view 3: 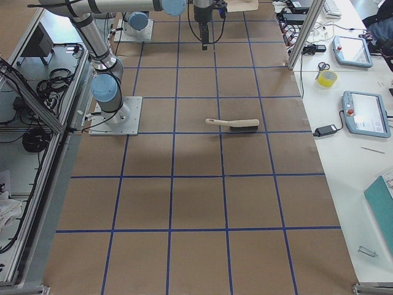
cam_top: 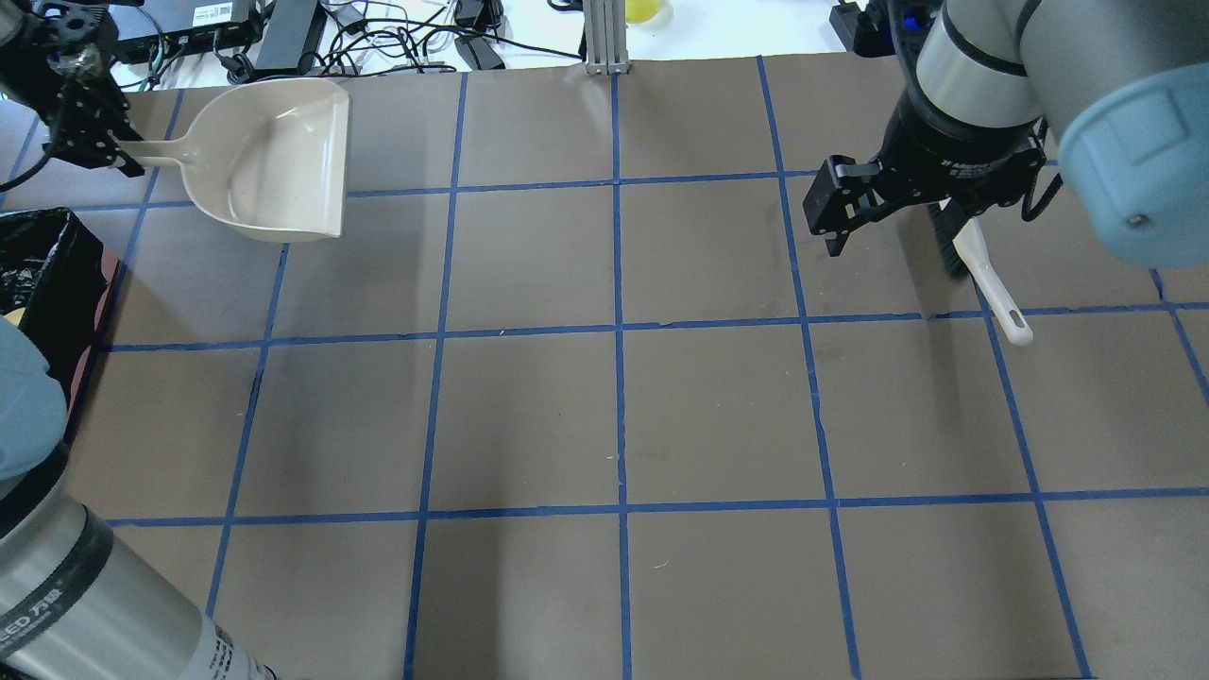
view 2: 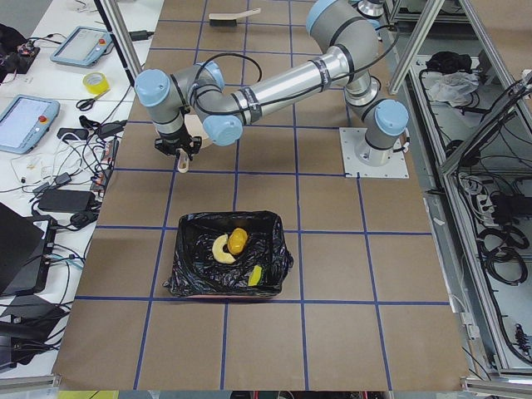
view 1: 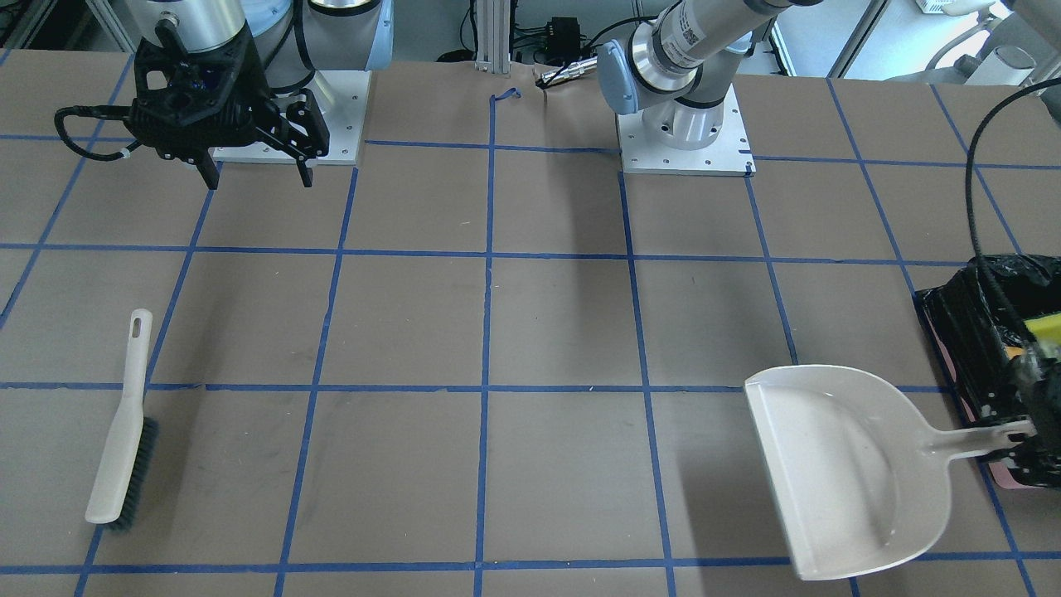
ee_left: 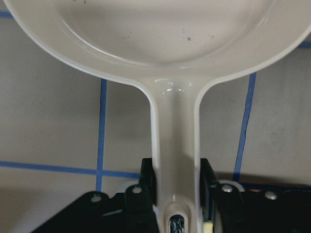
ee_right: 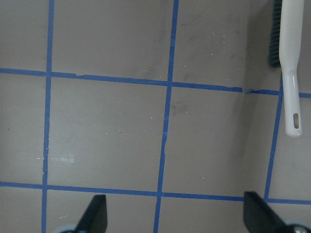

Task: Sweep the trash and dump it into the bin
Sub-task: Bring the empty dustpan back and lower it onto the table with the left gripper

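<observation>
My left gripper (view 1: 1026, 433) is shut on the handle of the beige dustpan (view 1: 845, 473), which is empty and well above the table beside the bin. In the left wrist view the fingers (ee_left: 146, 182) clamp the handle. The bin (view 2: 224, 266), lined with a black bag, holds the golden-brown lump (view 2: 238, 241), the tan croissant-like piece (view 2: 220, 248) and the yellow sponge (view 2: 256, 276). The sponge also shows in the front-facing view (view 1: 1046, 326). My right gripper (cam_top: 893, 246) is open and empty, raised above the table.
A white hand brush (view 1: 124, 431) with dark bristles lies flat on the table below and beside my right gripper; it also shows in the right wrist view (ee_right: 291, 73). The brown table surface (cam_top: 614, 406) carries a blue tape grid. Cables and devices lie beyond the far edge.
</observation>
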Robot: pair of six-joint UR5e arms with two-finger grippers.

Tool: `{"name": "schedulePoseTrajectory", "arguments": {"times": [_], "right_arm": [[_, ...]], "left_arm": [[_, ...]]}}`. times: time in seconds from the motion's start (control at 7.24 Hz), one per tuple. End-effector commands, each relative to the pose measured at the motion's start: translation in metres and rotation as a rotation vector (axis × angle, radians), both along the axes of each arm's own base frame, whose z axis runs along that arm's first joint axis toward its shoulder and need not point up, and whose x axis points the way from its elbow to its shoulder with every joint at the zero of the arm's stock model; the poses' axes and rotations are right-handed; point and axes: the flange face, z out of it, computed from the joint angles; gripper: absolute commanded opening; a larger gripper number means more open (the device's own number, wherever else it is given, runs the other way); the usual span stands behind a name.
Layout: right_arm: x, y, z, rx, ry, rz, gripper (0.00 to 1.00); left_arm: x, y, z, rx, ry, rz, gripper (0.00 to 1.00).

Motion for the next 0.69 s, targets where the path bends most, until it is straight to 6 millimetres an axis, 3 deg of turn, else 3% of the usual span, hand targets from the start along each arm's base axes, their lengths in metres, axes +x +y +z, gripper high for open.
{"name": "schedulePoseTrajectory", "arguments": {"times": [0.0,0.28,0.55], "right_arm": [[0.002,-0.002,0.000,-0.009,0.004,0.014,1.00],[-0.011,-0.008,0.000,-0.009,0.006,-0.011,1.00],[-0.041,-0.014,0.000,-0.003,0.007,-0.073,1.00]], "left_arm": [[-0.071,-0.015,-0.036,0.055,0.015,-0.052,0.00],[-0.119,-0.021,-0.068,0.035,0.002,-0.080,0.00],[-0.125,-0.018,-0.099,0.017,-0.006,-0.071,0.00]]}}
